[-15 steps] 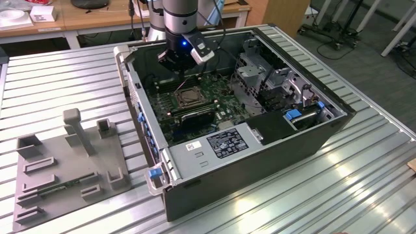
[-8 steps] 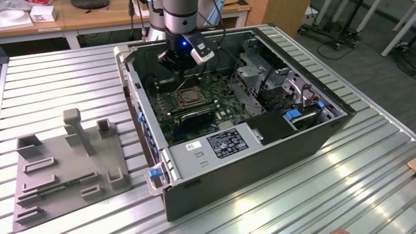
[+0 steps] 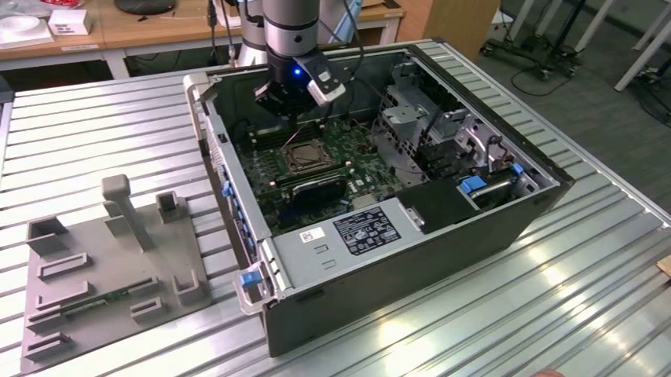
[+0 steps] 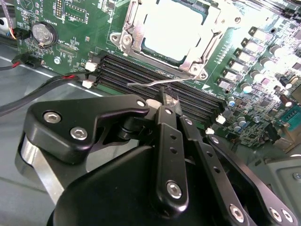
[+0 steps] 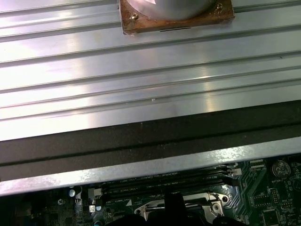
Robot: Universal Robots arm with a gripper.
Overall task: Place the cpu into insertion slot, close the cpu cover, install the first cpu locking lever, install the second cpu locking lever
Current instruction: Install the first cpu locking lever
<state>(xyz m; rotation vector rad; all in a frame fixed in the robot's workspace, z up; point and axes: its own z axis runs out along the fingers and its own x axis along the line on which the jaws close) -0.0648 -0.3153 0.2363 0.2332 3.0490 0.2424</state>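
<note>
black gripper (image 4: 167,101) up close in the second wrist view, linkage and bolts in the foreground, fingers (image 4: 165,136) drawn narrow with the tips almost together. tips sit at the bent end of a thin wire locking lever (image 4: 149,84); cannot tell whether they pinch it or only touch it. lever runs along the near edge of the socket, above the long black memory slots (image 4: 141,70). the cpu (image 4: 171,28) lies flat in the insertion slot (image 3: 304,155), pale face up. the cpu cover (image 4: 189,63) is down over it, silvery frame round the chip's edges. green motherboard (image 4: 80,23) all round, coin cell battery (image 4: 43,33) off to one side, red and black cables (image 4: 47,80) trailing past the board's edge. in the exterior view the gripper (image 3: 281,106) hangs inside the open computer case (image 3: 419,259), just behind the socket, arm coming straight down. case lies on its side on a slatted aluminium table (image 3: 94,133). grey fixture plate (image 3: 105,275) with upright blocks sits on the table well to the exterior view's left of the case.
</note>
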